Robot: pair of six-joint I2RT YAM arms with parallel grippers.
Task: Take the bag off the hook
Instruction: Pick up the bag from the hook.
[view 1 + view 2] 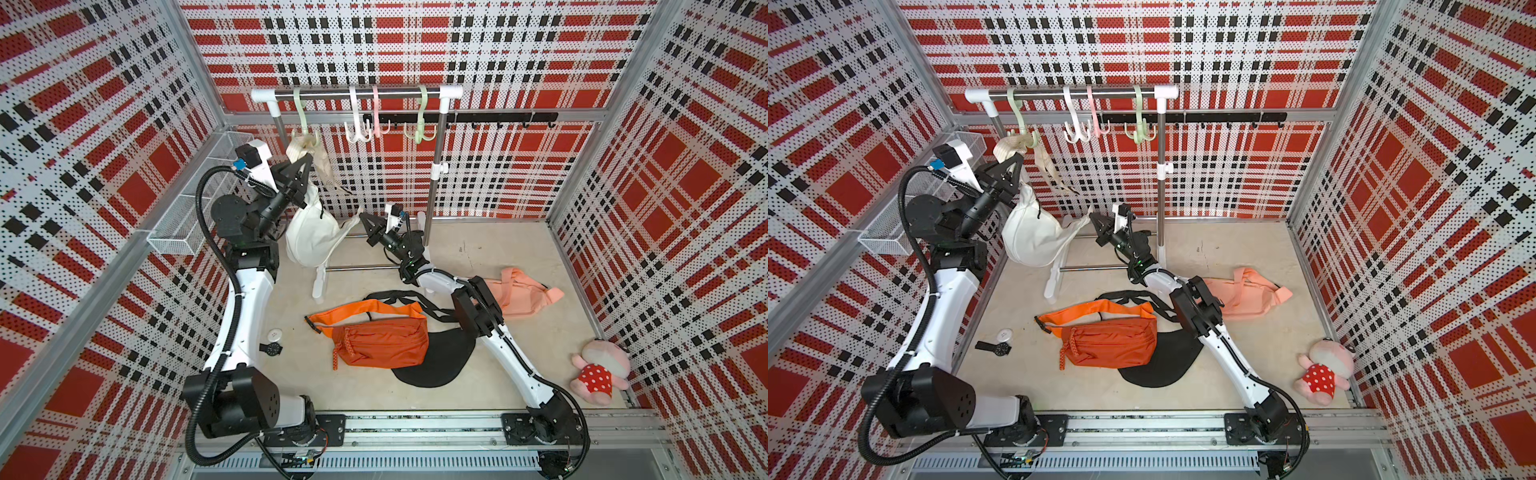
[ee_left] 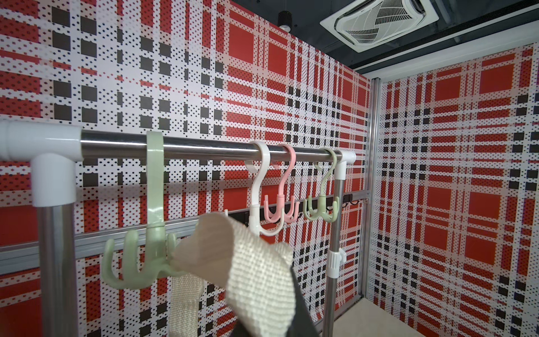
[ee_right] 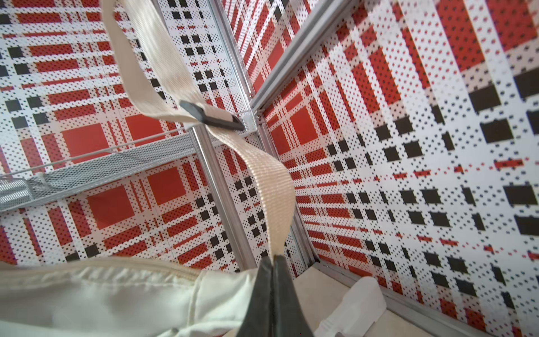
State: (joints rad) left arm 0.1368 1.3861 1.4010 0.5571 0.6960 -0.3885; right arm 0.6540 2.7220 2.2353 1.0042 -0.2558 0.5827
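A white bag hangs by its cream webbing strap from the pale green hook at the rail's left end. Just below that hook, my left gripper is shut on the strap, which folds over its fingers. My right gripper is lower, at the bag's right end. It is shut on the strap where it leaves the bag body. A black buckle sits further up the strap.
The steel rail also carries white, pink and green hooks. On the floor lie an orange waist bag, a black bag, a pink bag, a plush toy and a watch. A wire basket hangs on the left wall.
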